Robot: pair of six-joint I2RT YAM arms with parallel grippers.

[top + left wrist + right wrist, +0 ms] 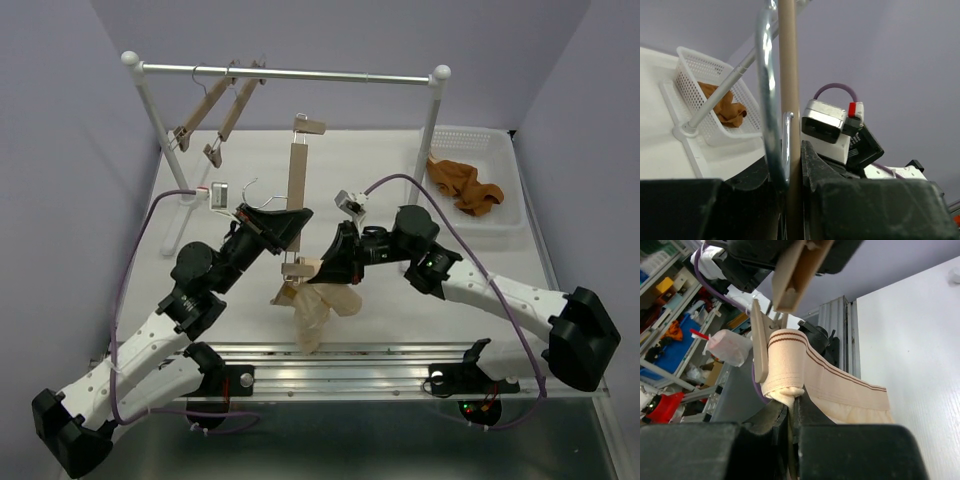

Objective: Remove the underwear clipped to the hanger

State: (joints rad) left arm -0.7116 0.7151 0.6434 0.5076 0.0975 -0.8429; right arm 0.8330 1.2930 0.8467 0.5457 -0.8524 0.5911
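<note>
The hanger [297, 175], a light wooden bar with a wire hook [769, 100], is held off the table, its far clip [309, 125] empty. My left gripper [283, 222] is shut on the bar [789, 90] beside the hook. The pale beige underwear [322, 307] hangs from the near clip [296, 271] over the table's front. My right gripper [330, 274] is shut on a bunched fold of the underwear [790, 390] just below that clip [759, 347]; its brown-striped waistband [840, 382] stretches off to the right.
A white basket [478, 150] at the back right holds an orange-brown cloth [465, 185]. A metal clothes rail [290, 73] spans the back with two more wooden hangers [215, 115] on it. The table's front edge has a metal rail [330, 372].
</note>
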